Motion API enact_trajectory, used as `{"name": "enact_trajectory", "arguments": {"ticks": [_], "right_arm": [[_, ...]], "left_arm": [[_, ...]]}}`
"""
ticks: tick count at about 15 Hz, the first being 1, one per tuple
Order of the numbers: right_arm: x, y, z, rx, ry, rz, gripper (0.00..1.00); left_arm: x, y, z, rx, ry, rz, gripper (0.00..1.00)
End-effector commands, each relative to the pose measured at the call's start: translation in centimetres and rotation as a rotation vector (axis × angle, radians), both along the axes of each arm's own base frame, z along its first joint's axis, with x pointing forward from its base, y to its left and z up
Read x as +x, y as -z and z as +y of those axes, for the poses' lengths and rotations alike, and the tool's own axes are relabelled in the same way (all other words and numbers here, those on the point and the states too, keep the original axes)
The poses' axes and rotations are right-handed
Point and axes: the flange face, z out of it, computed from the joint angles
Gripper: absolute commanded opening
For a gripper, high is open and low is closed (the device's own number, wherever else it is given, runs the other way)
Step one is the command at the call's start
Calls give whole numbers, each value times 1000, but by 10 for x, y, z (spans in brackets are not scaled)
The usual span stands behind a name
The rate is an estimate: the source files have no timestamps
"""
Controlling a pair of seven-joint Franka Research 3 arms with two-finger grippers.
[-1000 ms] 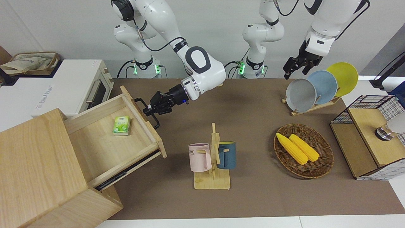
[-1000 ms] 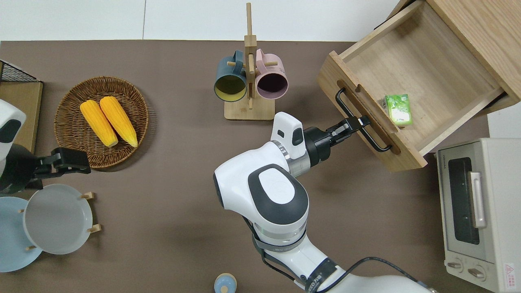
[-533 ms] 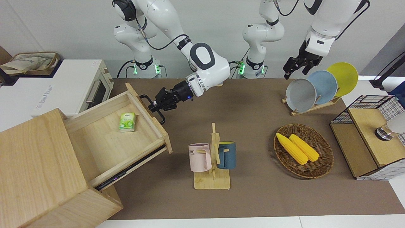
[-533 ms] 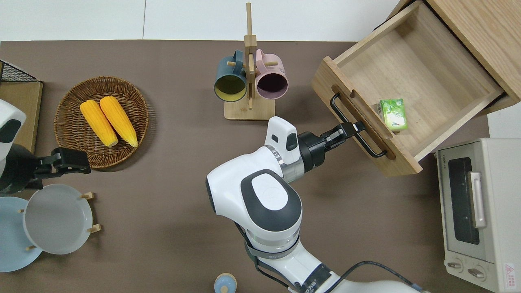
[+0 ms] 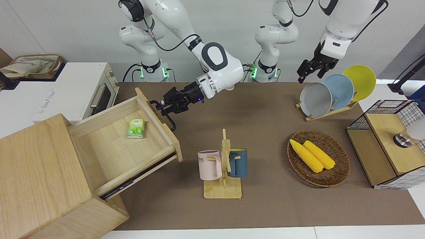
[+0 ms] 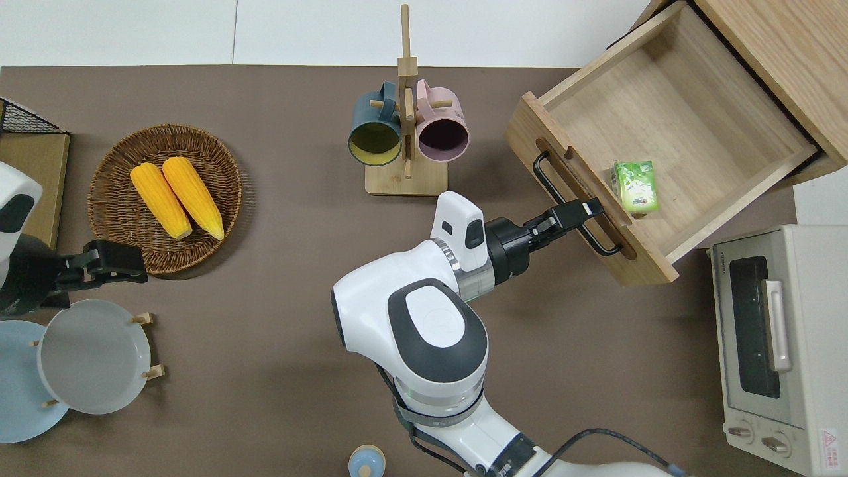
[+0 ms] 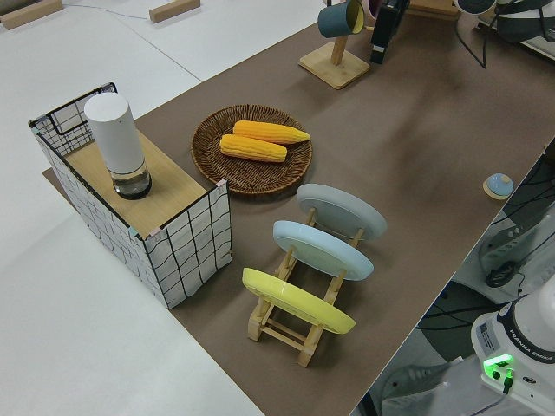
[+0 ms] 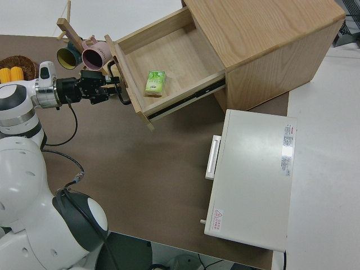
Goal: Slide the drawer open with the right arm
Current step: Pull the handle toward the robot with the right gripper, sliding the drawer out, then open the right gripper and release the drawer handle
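The drawer [image 6: 669,142] stands pulled well out of the big wooden cabinet [image 5: 40,179] at the right arm's end of the table [image 6: 265,331]. A small green box [image 6: 635,187] lies inside it, close to the front panel. The right gripper [image 6: 583,211] is opening to let go of the black handle [image 6: 575,204] on the drawer's front, near the end of the bar that is nearer to the robots. The white oven [image 6: 775,344] sits beside the drawer, nearer to the robots. A mug stand [image 6: 405,139] with a blue mug [image 6: 374,134] and a pink mug [image 6: 442,132] stands near the drawer, toward the middle of the table. The left arm is parked; its gripper [image 5: 310,69] is open.
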Motion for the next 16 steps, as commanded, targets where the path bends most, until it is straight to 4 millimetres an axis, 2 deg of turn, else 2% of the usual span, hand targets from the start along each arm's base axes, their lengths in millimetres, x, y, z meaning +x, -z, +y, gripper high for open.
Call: {"name": "enact_trajectory", "arguments": {"ticks": [1, 4, 11, 16], "right_arm": [[-1, -11, -3, 5, 20, -15, 987], [-4, -9, 0, 18, 24, -21, 990], [-33, -12, 33, 55, 6, -16, 992], [-43, -22, 33, 121, 27, 10, 992]], "left_arm": [[-4, -5, 2, -1, 6, 3, 993], [-4, -5, 2, -1, 6, 5, 993], [-4, -5, 2, -1, 6, 3, 993], [-4, -5, 2, -1, 6, 5, 993]]}}
